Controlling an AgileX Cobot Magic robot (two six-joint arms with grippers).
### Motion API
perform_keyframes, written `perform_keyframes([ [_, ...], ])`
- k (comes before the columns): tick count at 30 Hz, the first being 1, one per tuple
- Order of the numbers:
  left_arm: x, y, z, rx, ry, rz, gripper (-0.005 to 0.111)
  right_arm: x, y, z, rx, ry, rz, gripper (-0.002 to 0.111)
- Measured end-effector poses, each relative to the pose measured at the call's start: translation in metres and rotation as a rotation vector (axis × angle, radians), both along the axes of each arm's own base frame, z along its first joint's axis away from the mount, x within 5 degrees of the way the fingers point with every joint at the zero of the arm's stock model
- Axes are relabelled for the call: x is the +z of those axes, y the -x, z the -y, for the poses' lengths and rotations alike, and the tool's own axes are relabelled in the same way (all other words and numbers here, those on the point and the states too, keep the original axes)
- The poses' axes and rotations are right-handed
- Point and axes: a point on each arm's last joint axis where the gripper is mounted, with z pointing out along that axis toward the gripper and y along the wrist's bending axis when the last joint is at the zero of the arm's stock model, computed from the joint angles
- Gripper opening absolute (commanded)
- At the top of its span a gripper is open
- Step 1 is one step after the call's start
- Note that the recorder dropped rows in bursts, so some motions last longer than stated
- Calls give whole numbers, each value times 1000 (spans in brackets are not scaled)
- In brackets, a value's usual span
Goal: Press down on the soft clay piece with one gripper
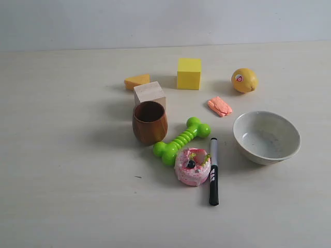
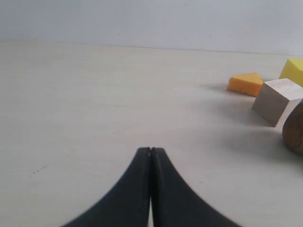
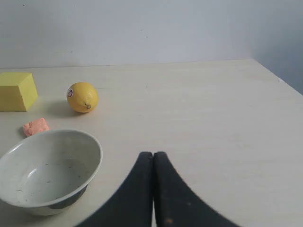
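Note:
The soft clay piece [image 1: 220,106] is a small flat salmon-pink lump lying on the table between the lemon [image 1: 244,80] and the white bowl [image 1: 266,137]. In the right wrist view the clay piece [image 3: 35,126] peeks out behind the bowl's rim [image 3: 71,135]. My right gripper [image 3: 153,154] is shut with nothing in it, high over bare table, well apart from the clay. My left gripper [image 2: 150,150] is also shut and empty, over bare table far from the clay. Neither gripper shows in the exterior view.
A yellow cube [image 1: 189,73], an orange wedge [image 1: 136,81], a wooden block [image 1: 149,94], a brown wooden cup [image 1: 149,122], a green bone toy [image 1: 181,140], a pink frosted donut [image 1: 192,166] and a black marker [image 1: 213,171] crowd the table's middle. The table's corner edge [image 3: 274,75] lies far from the right gripper.

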Motion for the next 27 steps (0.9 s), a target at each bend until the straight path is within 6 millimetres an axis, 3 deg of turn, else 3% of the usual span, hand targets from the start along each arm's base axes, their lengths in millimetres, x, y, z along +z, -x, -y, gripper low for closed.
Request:
perform_keyframes([
  [27,0,0,0,0,0,0,0,0,0,1,-1,24,1,0],
])
